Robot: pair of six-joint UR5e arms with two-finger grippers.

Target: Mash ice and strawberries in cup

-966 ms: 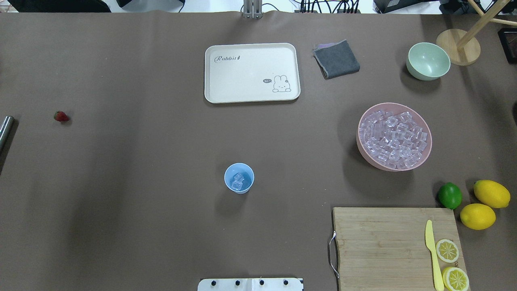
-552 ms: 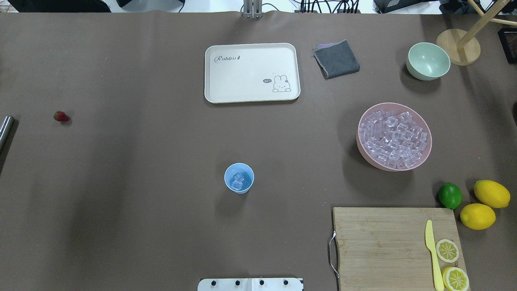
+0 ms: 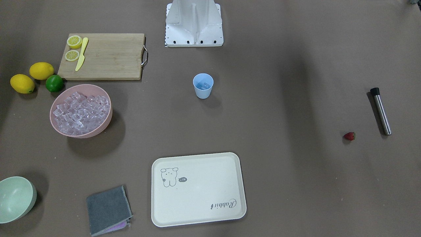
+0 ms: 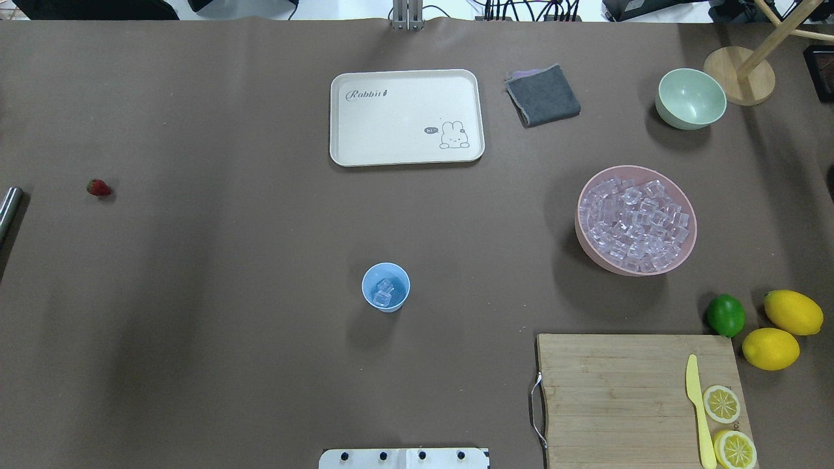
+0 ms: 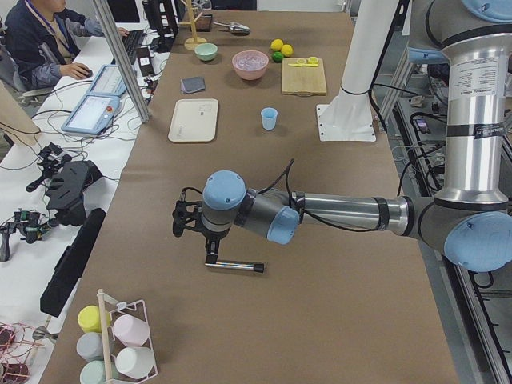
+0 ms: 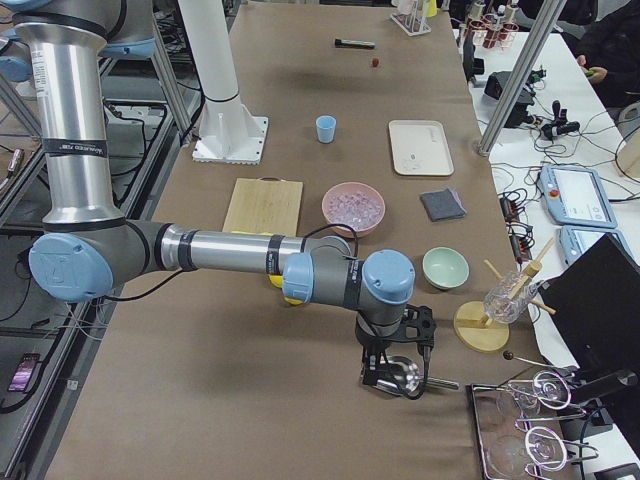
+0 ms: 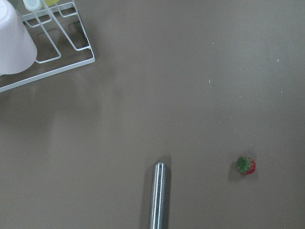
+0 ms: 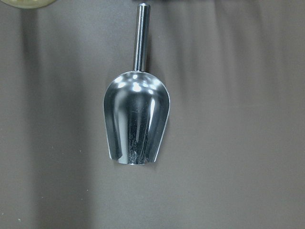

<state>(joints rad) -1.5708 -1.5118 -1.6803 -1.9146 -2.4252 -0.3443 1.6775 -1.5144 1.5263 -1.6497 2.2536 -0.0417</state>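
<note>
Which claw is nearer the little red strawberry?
Left. The left claw hangs near the steel rod beside the small red strawberry; the right claw is over the metal scoop at the table's other end.

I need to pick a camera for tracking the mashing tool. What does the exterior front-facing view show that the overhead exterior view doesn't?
Only the front-facing view shows the whole metal rod with its black cap, lying near the strawberry. The overhead view catches just the rod's end at its left edge.

Only the overhead view shows the wooden stand beside the green bowl.

Both show the cup holding ice, the pink bowl, the tray and the cutting board.
</note>
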